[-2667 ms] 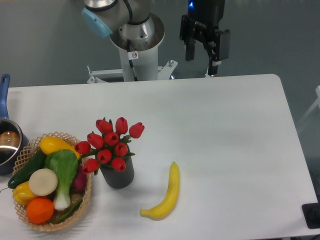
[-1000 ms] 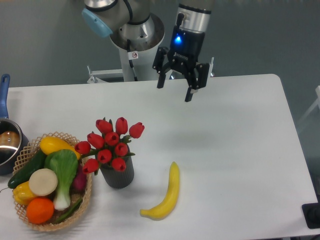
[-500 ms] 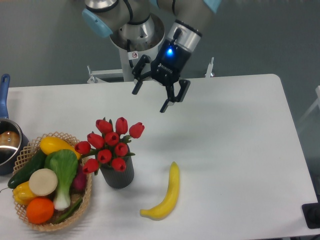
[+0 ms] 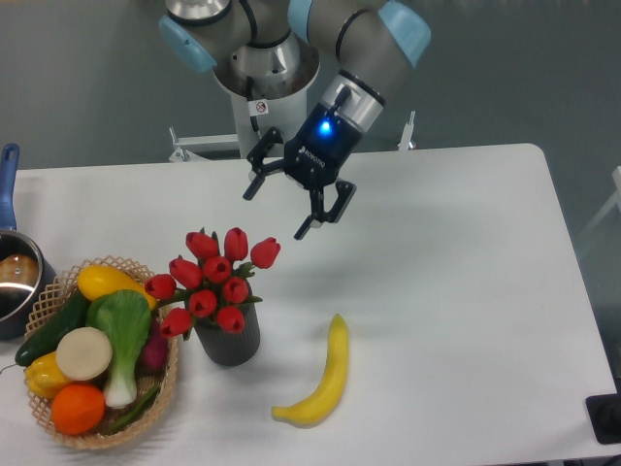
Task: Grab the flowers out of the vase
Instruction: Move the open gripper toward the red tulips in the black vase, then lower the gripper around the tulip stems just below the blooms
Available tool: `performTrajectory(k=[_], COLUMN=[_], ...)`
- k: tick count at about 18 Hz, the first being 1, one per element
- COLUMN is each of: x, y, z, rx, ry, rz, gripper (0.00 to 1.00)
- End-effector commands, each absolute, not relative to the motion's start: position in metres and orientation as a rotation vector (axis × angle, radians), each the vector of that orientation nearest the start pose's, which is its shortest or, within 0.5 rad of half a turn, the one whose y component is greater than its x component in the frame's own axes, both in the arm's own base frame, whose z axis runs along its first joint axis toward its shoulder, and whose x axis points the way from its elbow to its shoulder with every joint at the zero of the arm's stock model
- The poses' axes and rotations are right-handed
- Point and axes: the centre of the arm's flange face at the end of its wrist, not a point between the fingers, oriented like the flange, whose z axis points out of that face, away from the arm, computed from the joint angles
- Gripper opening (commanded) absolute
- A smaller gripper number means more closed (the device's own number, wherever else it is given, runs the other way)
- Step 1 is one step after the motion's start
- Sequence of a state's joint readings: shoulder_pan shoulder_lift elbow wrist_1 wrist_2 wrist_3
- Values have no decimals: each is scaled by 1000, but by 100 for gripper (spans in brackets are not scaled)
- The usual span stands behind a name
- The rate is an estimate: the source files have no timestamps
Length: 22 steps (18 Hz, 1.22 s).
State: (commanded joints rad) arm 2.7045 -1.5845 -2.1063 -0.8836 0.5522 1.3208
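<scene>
The flowers (image 4: 212,282), a bunch of red tulip buds with green leaves, stand in the vase (image 4: 229,341), a short dark grey ribbed cylinder left of the table's middle. My gripper (image 4: 275,211) hangs tilted above and to the right of the buds, apart from them. Its two fingers are spread wide with nothing between them. A blue light glows on its body.
A yellow banana (image 4: 321,378) lies right of the vase. A wicker basket (image 4: 167,386) full of vegetables and fruit sits just left of the vase. A steel pot (image 4: 16,275) with a blue handle is at the left edge. The arm's base (image 4: 264,73) stands behind the table.
The gripper has come down and left from the table's far edge toward the tulips, tilting as it went. It stayed open. Flowers, vase and banana have not moved.
</scene>
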Motion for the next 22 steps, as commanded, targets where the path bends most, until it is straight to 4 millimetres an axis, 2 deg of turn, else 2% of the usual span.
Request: performTrajectory(k=[13,16,22], x=[-320,-327,-319], y=[432,442,458], z=[334,332,325], rx=[-2094,-2092,-2092], ry=[394,406,430], rz=[-249,-256,-291], gripper=[100,100,100])
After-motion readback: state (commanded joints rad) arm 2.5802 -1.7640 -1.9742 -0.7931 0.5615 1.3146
